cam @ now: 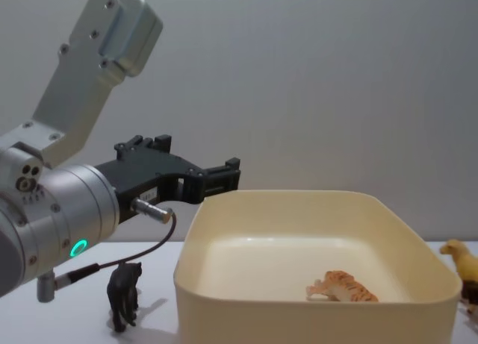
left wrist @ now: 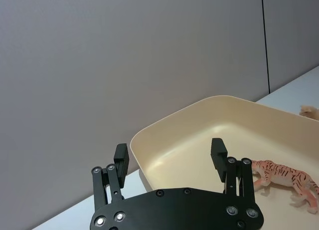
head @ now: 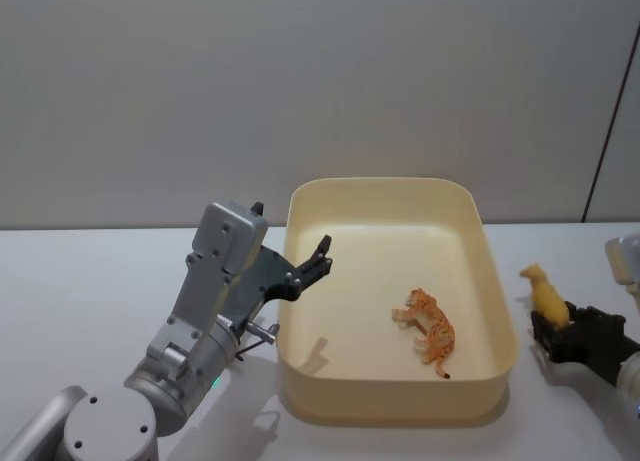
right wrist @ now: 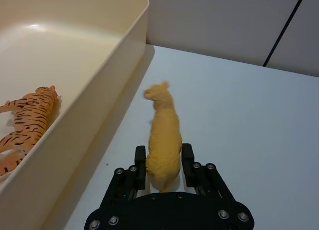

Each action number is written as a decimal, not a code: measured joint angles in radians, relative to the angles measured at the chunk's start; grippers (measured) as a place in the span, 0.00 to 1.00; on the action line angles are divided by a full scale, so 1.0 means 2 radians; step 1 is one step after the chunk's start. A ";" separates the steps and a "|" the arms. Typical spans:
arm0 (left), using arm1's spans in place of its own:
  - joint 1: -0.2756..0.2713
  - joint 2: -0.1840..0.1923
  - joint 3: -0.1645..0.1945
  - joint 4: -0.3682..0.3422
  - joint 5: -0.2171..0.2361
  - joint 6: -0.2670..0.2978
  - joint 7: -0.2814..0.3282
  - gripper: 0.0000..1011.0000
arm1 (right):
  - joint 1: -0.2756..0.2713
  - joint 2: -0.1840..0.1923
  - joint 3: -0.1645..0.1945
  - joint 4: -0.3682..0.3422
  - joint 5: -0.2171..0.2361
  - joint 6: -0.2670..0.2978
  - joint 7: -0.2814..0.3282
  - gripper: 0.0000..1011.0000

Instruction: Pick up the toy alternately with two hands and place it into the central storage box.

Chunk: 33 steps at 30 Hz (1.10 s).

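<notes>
The cream storage box (head: 380, 184) sits mid-table with an orange striped tiger toy (head: 430, 326) lying on its floor. My left gripper (head: 318, 256) hangs open and empty above the box's left rim; in the left wrist view the left gripper (left wrist: 169, 151) has its jaws spread wide. To the right of the box, my right gripper (head: 550, 323) is low at the table, shut on a yellow animal toy (head: 545, 293). In the right wrist view the right gripper (right wrist: 163, 155) has a finger pressed against each flank of the yellow toy (right wrist: 163, 135).
A small black animal toy (cam: 125, 295) stands on the table left of the box, below my left arm. The box wall (right wrist: 99, 125) rises close beside the yellow toy. A grey wall runs behind the table.
</notes>
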 joint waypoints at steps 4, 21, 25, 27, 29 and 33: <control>0.000 0.000 0.000 0.000 0.000 0.000 0.000 0.99 | 0.003 -0.002 -0.002 0.005 -0.003 0.000 0.000 0.35; 0.000 0.000 0.000 0.000 0.000 0.000 0.000 0.99 | 0.000 -0.002 0.004 -0.013 0.005 -0.032 -0.022 0.33; 0.000 0.000 0.000 0.000 0.000 0.000 0.000 0.99 | 0.000 -0.002 0.008 -0.027 0.013 -0.041 -0.028 0.33; 0.000 0.000 0.000 0.000 0.000 0.000 0.000 0.99 | 0.001 -0.002 0.010 -0.037 0.020 -0.044 -0.030 0.33; 0.000 0.000 0.000 0.000 0.000 0.000 0.000 0.99 | 0.004 -0.002 0.012 -0.046 0.027 -0.045 -0.030 0.33; 0.000 0.000 0.000 0.000 0.000 0.000 0.000 0.99 | 0.010 -0.004 0.013 -0.058 0.039 -0.044 -0.024 0.33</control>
